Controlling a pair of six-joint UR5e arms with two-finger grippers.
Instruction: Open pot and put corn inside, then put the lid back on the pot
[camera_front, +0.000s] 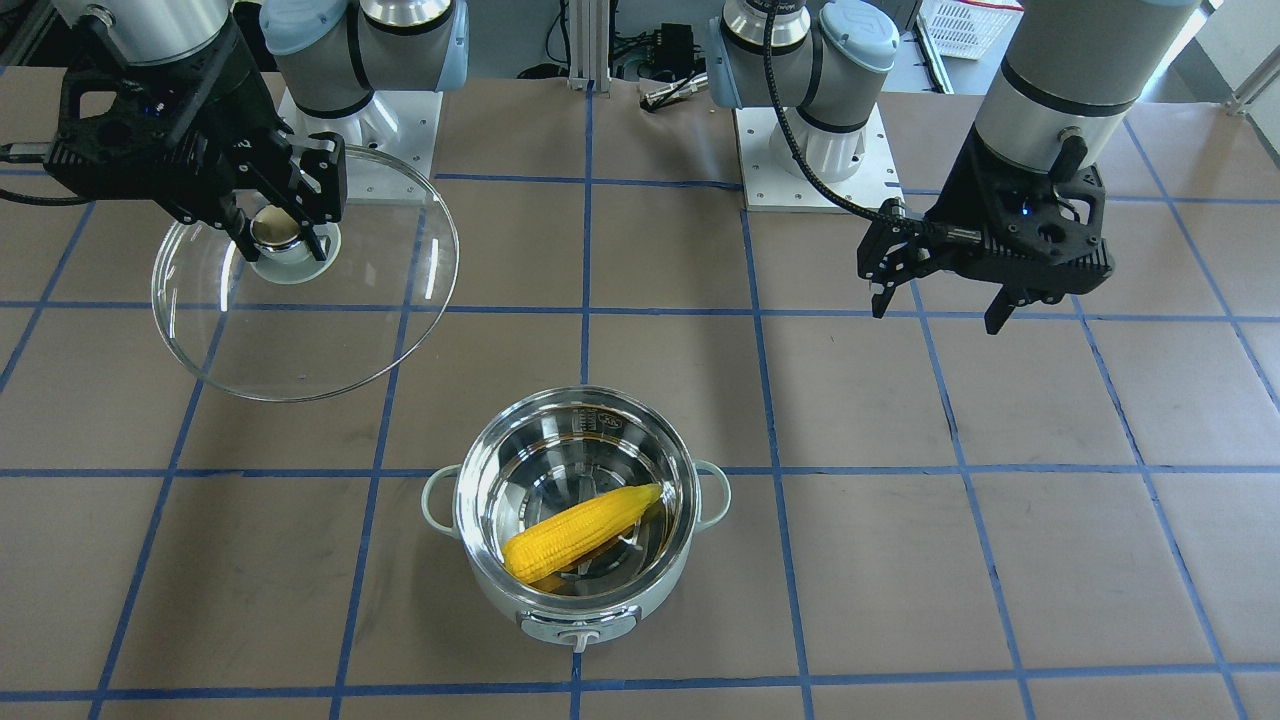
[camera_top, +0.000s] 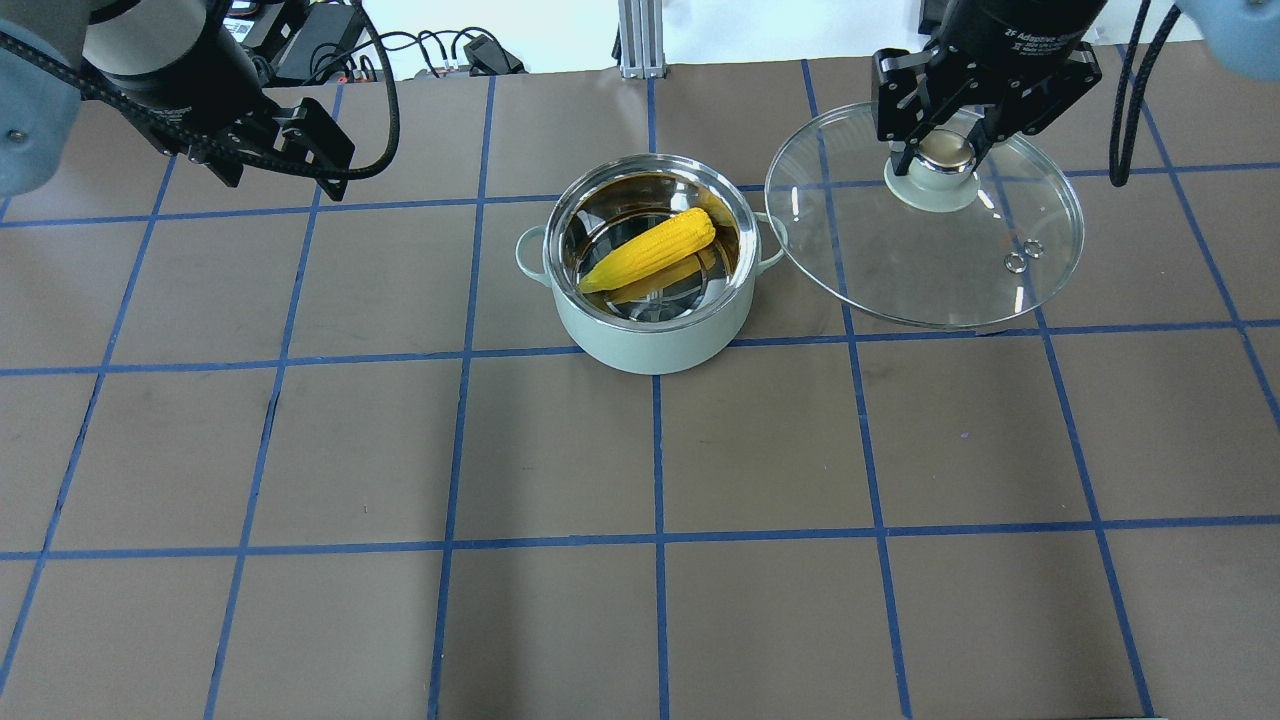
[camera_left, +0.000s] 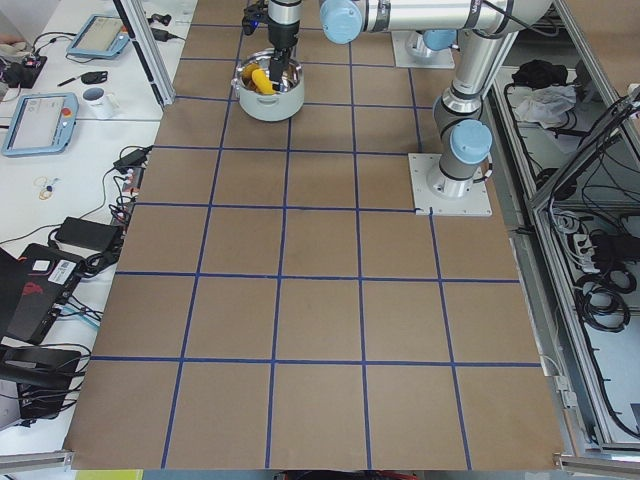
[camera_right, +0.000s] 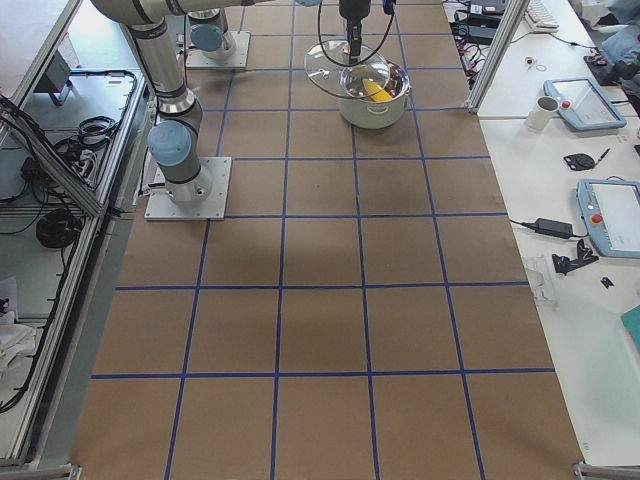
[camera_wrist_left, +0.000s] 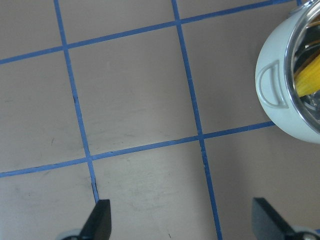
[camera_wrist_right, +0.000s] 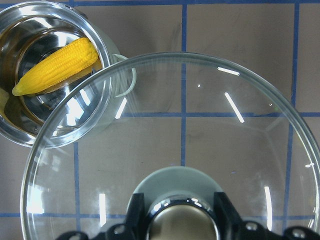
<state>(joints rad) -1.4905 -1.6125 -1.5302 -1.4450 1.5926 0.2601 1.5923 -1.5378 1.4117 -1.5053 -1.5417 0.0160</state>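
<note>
The pot (camera_top: 650, 335) stands uncovered at the table's far middle, with the corn (camera_top: 655, 250) lying slantwise inside it. My right gripper (camera_top: 940, 150) is shut on the lid's metallic knob (camera_top: 945, 150) and holds the glass lid (camera_top: 920, 270) in the air to the pot's right, its edge over the pot's right handle. In the right wrist view the lid (camera_wrist_right: 200, 125) fills the frame, with the pot (camera_wrist_right: 60, 132) and corn (camera_wrist_right: 57, 65) at upper left. My left gripper (camera_top: 285, 165) is open and empty, left of the pot; its wrist view shows the pot (camera_wrist_left: 280, 100) at the right edge.
The table is brown paper with a blue tape grid (camera_top: 655, 450). The two arm bases (camera_front: 810, 150) stand on white plates at the robot's side. Side benches with tablets and cables (camera_left: 40, 110) lie beyond the table edges.
</note>
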